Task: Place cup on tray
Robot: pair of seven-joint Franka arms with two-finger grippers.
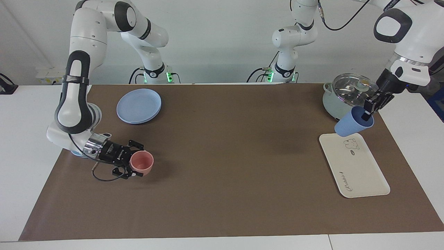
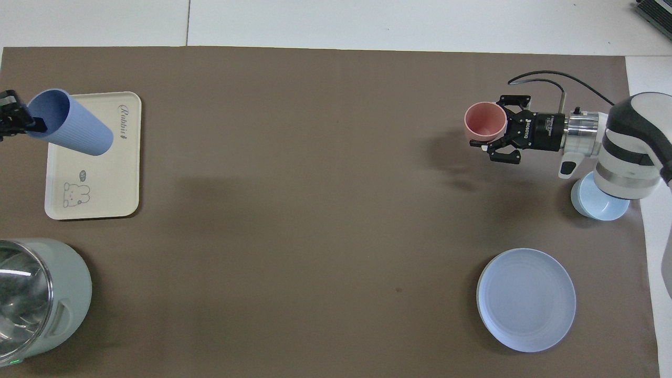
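My left gripper (image 1: pixel 368 113) is shut on the rim of the periwinkle-blue cup (image 1: pixel 352 123) and holds it tilted in the air above the cream-white tray (image 1: pixel 357 170), clear of it. The overhead view shows the same cup (image 2: pixel 73 130) in that gripper (image 2: pixel 29 123) over the tray (image 2: pixel 105 178). The tray lies flat at the left arm's end of the table, bear drawing toward the robots. My right gripper (image 1: pixel 133 163) lies level, low over the mat at the right arm's end, shut on a pink cup (image 1: pixel 141 162).
A pale-green pot with a glass lid (image 1: pixel 343 99) stands beside the tray, nearer to the robots. A round blue plate (image 1: pixel 139 106) lies at the right arm's end. A light-blue bowl (image 2: pixel 598 202) sits partly under the right arm.
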